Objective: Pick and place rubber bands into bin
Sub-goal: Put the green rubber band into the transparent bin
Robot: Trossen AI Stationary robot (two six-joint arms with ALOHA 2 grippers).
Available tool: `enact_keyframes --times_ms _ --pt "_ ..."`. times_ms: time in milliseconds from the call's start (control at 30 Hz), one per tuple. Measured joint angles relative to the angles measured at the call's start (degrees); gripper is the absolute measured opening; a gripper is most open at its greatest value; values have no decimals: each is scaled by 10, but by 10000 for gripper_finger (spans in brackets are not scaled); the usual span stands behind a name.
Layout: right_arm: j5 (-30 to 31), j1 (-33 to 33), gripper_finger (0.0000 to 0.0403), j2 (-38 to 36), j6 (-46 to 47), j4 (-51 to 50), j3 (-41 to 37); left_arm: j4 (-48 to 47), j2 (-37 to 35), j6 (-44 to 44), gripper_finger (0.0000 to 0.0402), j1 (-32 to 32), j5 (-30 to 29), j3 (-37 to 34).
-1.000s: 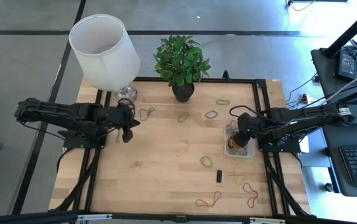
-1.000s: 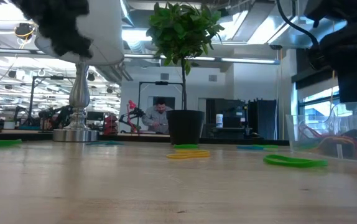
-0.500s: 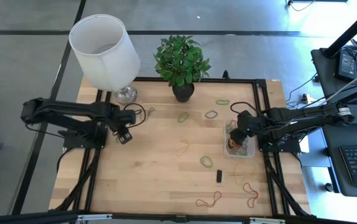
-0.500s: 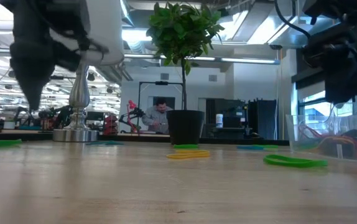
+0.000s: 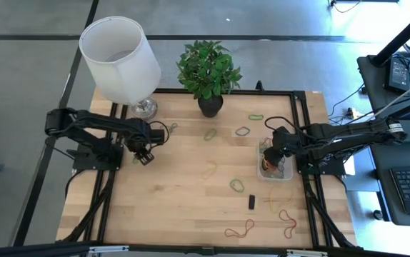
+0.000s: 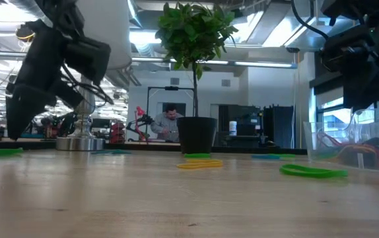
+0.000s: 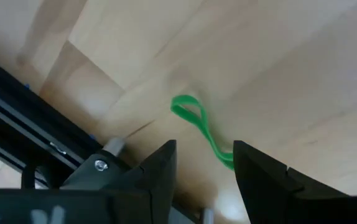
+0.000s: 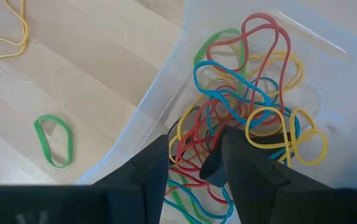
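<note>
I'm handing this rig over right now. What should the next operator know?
Left gripper: open, empty, low over a green rubber band near the table's left edge.
Right gripper: open above the bin, nothing gripped.
Done: the bin holds a tangle of red, blue, yellow and green bands.
Left: about ten loose bands on the table, including a green one, a yellow one and red ones at the near edge.

The bin (image 5: 275,170) sits at the table's (image 5: 183,207) right edge, rubber bands (image 5: 236,185) scattered to its left.
</note>
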Motion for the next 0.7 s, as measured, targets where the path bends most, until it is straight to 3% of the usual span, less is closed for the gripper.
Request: enact_keyframes --times_ms 200,467,700 --pt "0 0 152 0 -1 0 0 17 41 -1 143 3 7 -15" --pt "0 0 152 0 -2 0 0 95 40 -29 125 5 89 -86" --pt "10 0 152 0 -2 16 -2 115 29 -34 36 2 71 -42"
